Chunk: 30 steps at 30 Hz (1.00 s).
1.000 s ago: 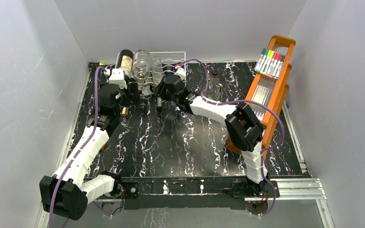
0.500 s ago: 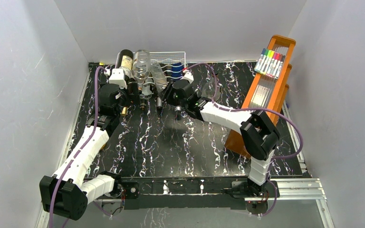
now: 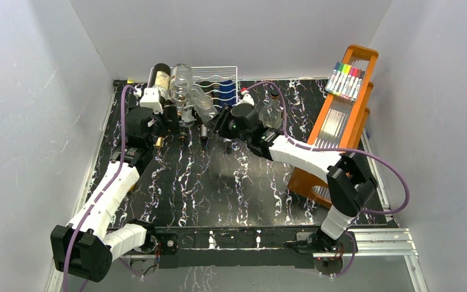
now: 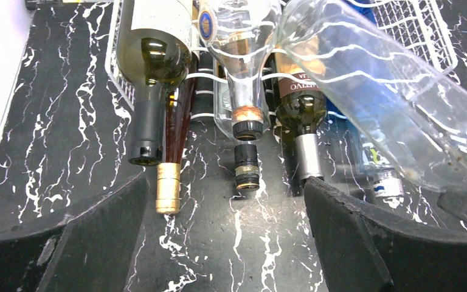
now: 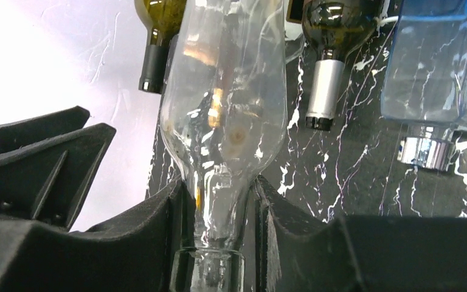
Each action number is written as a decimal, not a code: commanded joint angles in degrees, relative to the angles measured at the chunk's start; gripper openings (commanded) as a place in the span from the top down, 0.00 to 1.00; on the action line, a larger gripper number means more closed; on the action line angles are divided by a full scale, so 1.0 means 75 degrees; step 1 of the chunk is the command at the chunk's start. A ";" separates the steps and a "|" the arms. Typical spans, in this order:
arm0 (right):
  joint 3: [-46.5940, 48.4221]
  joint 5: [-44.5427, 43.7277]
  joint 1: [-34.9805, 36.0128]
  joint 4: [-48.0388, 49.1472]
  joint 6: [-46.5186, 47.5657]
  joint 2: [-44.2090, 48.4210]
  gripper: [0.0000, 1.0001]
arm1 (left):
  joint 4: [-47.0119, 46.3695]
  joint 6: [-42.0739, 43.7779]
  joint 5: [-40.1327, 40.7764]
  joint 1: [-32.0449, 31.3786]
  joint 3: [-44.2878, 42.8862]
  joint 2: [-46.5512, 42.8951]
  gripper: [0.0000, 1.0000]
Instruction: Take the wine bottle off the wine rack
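The silver wire wine rack (image 3: 226, 74) stands at the back of the table, with several bottles lying in it, necks toward me. My right gripper (image 3: 221, 121) is shut on the neck of a clear empty wine bottle (image 3: 202, 102). The bottle lies slanted, its base still at the rack's front. In the right wrist view both pads (image 5: 176, 213) press the glass neck (image 5: 222, 201). My left gripper (image 3: 174, 118) is open and empty, held up before the bottle mouths. In the left wrist view (image 4: 225, 243) the held clear bottle (image 4: 389, 103) crosses the upper right.
A dark green bottle (image 4: 152, 67), a gold-capped bottle (image 4: 169, 182), a black-capped bottle (image 4: 247, 167) and a silver-capped bottle (image 4: 307, 152) point at my left gripper. A blue bottle (image 5: 438, 67) lies right. A small clear bottle (image 3: 272, 109) stands nearby. The orange marker rack (image 3: 340, 121) stands right.
My right arm has swung its elbow to the right and its wrist has shifted right, swinging the clear bottle's neck rightward into a slant. The left arm has not moved.
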<state>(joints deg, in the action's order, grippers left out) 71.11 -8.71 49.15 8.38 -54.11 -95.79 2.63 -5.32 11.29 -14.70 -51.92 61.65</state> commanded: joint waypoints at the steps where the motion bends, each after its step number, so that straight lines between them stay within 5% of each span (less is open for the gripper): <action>1: 0.0028 0.0126 0.0024 0.0302 -0.0098 0.0714 1.00 | -0.0111 -0.0075 -0.0320 0.0028 -0.0050 -0.0025 0.02; 14: 0.0384 0.0615 -0.0115 -0.1992 0.0858 0.0857 1.00 | -0.0095 -0.0087 -0.0643 0.0032 -0.0067 0.0016 0.02; 20: -0.0036 0.1179 -0.0149 -0.1959 0.1766 0.0870 1.00 | -0.0137 -0.0083 -0.1132 0.0026 -0.0083 0.0098 0.02; 25: -0.0520 0.1182 -0.0157 -0.1629 0.2804 0.0949 1.00 | -0.0729 0.0261 -0.3138 0.0026 0.0146 0.0270 0.02; 30: -0.0848 0.1276 -0.0154 -0.1437 0.3844 0.1074 1.00 | -0.1340 0.1067 -0.7050 0.0032 0.0560 0.0509 0.02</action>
<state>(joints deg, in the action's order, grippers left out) 66.04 0.89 48.38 -6.07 -34.63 -91.18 -2.94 -2.63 -16.99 -14.61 -50.26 65.19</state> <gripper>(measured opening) 0.426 0.981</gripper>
